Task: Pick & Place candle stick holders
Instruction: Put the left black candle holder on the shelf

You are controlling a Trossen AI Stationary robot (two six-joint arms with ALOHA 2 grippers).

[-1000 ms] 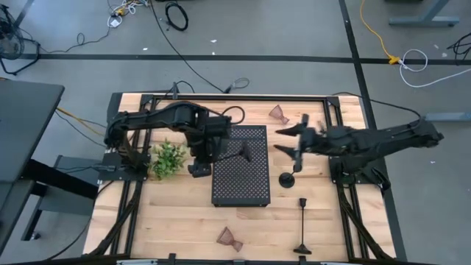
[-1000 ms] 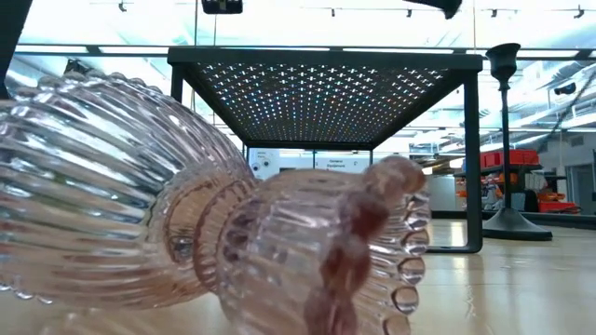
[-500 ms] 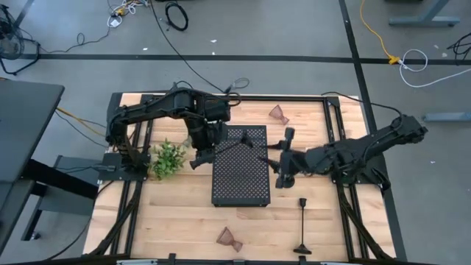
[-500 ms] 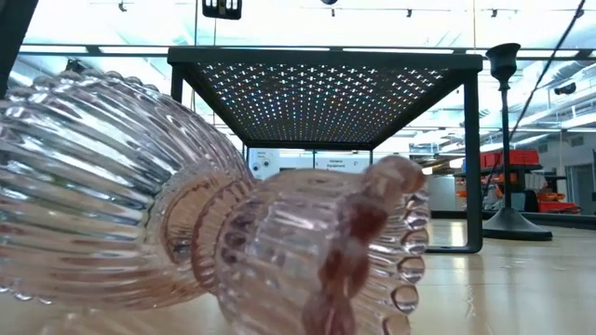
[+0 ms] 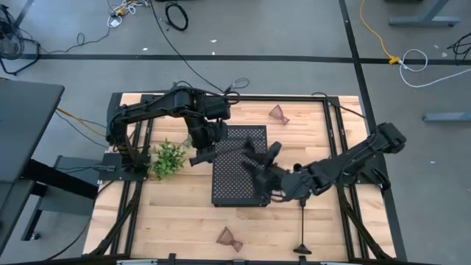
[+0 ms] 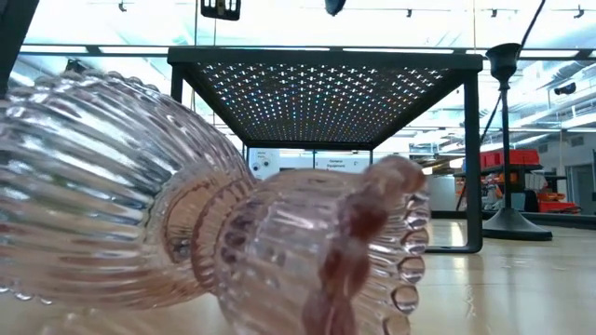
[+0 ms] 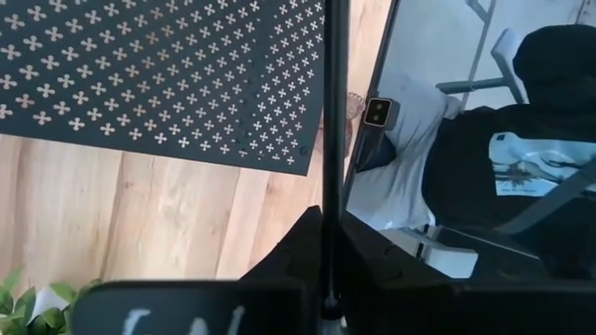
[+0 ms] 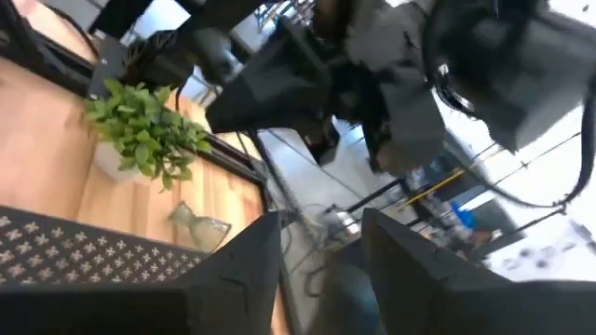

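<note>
My left gripper is at the far left corner of the black perforated tray, shut on a slim black candle stick. My right gripper hangs open and empty over the tray's right half. One candle stick stands on its disc base at the near right. Another stands upright right of the tray in the low view; my right arm covers it in the high view. Pinkish glass cups lie on their sides at the far edge and the near edge. A third cup lies by the plant. My left gripper pinches the candle stick's thin shaft between its two fingers. The shaft runs straight on from the fingers past the tray's corner. Both its ends lie outside the wrist view, and it shows over the tray in the high view.
A green leafy sprig lies left of the tray beside my left gripper. Black rails run along the table's sides. Bare wood lies near the left front. A person in a dark shirt shows beyond the table.
My right gripper has gone toward the table's left edge, from beside the standing candle stick to over the tray, still open. My left arm's elbow has swung toward the far edge, and its gripper has shifted a little that way.
</note>
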